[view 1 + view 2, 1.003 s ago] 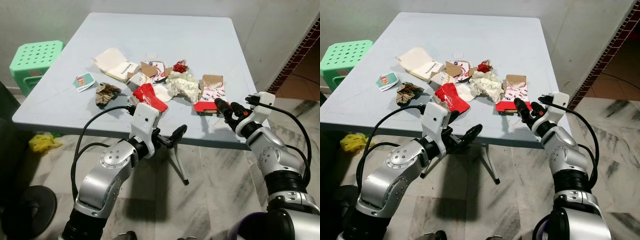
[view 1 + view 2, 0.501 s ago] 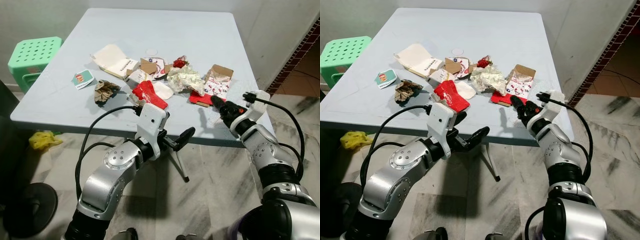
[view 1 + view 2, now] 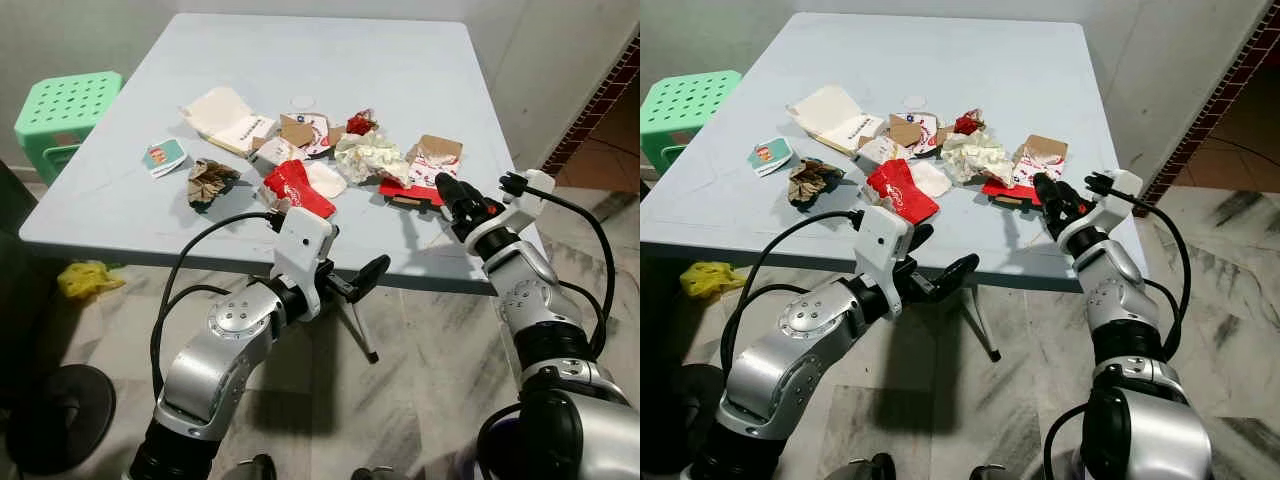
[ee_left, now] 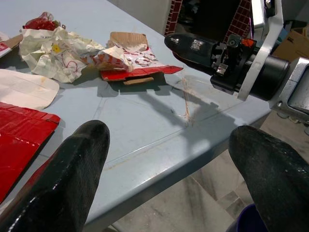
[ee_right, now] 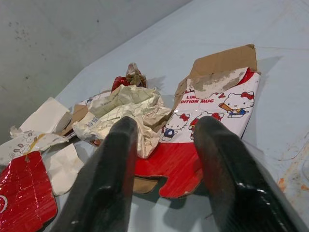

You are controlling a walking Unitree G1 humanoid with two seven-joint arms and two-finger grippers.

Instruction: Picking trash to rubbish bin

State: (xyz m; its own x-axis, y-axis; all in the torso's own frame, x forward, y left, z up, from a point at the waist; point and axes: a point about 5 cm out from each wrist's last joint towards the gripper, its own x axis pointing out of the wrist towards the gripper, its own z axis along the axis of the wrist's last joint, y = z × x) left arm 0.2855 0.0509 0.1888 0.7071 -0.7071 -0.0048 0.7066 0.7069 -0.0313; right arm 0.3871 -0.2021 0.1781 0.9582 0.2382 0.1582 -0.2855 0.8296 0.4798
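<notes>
Trash lies in a heap on the pale blue table (image 3: pixel 330 50). It includes a red-and-white cartoon-print carton (image 3: pixel 428 172), a crumpled paper wrapper (image 3: pixel 368 157), a red foil packet (image 3: pixel 298 188), a brown paper wad (image 3: pixel 210 182) and a white box (image 3: pixel 225 118). My right gripper (image 3: pixel 452 192) is open over the table's front right corner. Its fingers (image 5: pixel 120 159) point at the carton (image 5: pixel 212 106), close to its red near edge. My left gripper (image 3: pixel 940 255) hangs open just in front of the table's front edge, holding nothing.
A green plastic stool (image 3: pixel 65 115) stands left of the table. A yellow scrap (image 3: pixel 85 280) lies on the marble floor under the table's left side. A dark round object (image 3: pixel 55 420) sits at the lower left. A wall closes in on the right.
The right gripper has moved slightly over the table corner, close to the carton. The carton has turned and shifted since a second ago. The left arm moved slightly, then held still.
</notes>
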